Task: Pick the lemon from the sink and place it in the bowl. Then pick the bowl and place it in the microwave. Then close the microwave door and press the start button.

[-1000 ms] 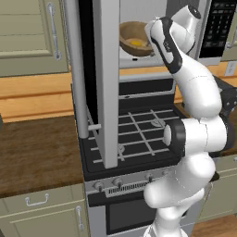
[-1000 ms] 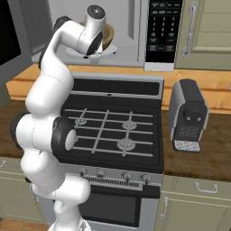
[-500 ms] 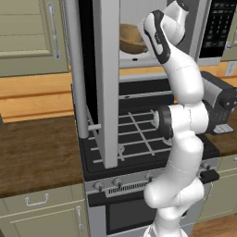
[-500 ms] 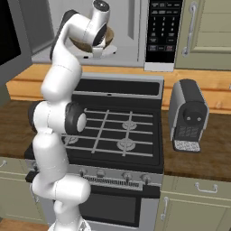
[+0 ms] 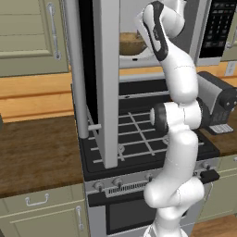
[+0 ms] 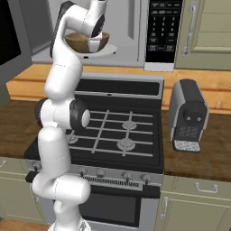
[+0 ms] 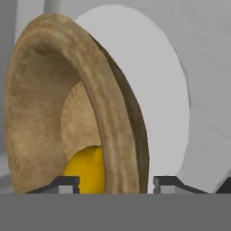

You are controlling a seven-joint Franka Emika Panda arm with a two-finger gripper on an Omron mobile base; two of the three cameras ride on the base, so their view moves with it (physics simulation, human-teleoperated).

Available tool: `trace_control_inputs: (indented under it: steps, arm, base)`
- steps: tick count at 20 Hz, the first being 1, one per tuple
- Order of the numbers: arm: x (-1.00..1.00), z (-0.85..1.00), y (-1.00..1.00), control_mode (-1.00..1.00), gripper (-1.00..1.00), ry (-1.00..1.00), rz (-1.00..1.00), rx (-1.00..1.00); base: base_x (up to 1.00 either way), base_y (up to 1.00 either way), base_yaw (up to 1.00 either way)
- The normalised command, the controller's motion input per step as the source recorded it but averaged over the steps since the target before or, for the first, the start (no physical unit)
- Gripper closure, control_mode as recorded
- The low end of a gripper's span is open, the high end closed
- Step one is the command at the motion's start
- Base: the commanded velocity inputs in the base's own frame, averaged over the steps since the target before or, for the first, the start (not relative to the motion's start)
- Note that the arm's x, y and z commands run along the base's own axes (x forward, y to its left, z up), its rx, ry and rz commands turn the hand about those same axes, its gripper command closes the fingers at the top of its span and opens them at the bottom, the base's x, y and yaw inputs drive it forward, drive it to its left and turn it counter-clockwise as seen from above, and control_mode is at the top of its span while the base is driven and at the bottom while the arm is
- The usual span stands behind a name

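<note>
Since a second ago the arm has straightened and reached deeper into the microwave (image 6: pixel 135 31). Microwave door (image 5: pixel 104 83) stands swung out, left of centre. Bowl (image 6: pixel 85 41) sits on the white turntable plate (image 7: pixel 149 90), upper left. Tool (image 7: pixel 113 184) fingers spread astride the bowl rim, not pinching. Lemon (image 7: pixel 85 169) inside bowl.

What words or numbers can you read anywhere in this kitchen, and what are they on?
None can be read.
Microwave keypad: rows of pale and red marks, too small and blurred to read.
Coffee machine: no lettering visible.
Stove knobs: no readable marks.
</note>
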Motion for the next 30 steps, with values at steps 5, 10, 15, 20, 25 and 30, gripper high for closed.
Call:
trace_control_inputs:
  steps: [5, 10, 15, 20, 25, 30]
  arm:
    - [-0.36, -0.12, 0.00, -1.00, -1.00, -0.24, 0.00, 0.04]
    - [-0.78, -0.46, 0.00, -1.00, -1.00, -0.25, 0.00, 0.07]
    - [-0.86, -0.90, 0.00, -1.00, -1.00, -0.20, 0.00, 0.06]
    - [-0.91, -0.61, 0.00, -1.00, -1.00, -0.21, 0.00, 0.08]
    - [-0.80, -0.39, 0.00, -1.00, -1.00, -0.13, 0.00, 0.01]
    - [-0.06, -0.56, 0.03, -1.00, -1.00, 0.05, 0.00, -0.27]
  base:
    - [0.00, 0.00, 0.00]
    - [0.00, 0.00, 0.00]
    - [0.00, 0.00, 0.00]
    - [0.00, 0.00, 0.00]
    - [0.00, 0.00, 0.00]
    - [0.00, 0.00, 0.00]
